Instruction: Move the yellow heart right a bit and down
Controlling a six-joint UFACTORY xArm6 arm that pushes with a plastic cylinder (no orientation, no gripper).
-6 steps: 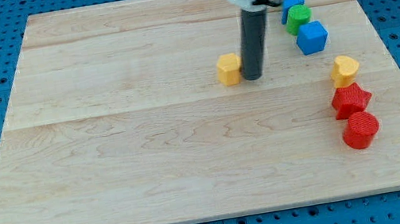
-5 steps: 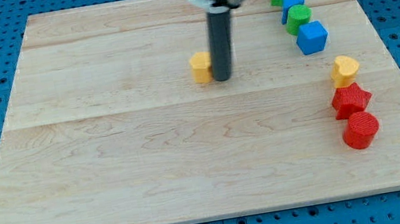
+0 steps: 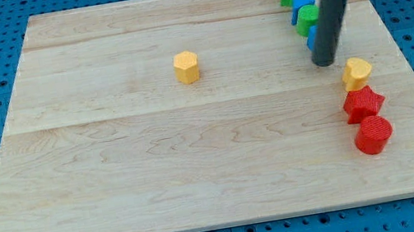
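**Rod tip near the yellow heart**

Pincer is not on this arm: only my tip [image 3: 325, 63], at right of centre. Going left to right: a yellow hexagonal block [image 3: 187, 67] lies alone mid-board; my tip stands just up-left of the yellow heart [image 3: 356, 73], apart from it; red blocks [image 3: 364, 103] sit below the heart.

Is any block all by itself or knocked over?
One is alone: the yellow hexagon block sits mid-board, far from the cluster at the view's right. My tip is beside the yellow heart, up and left of it. Nothing looks toppled.
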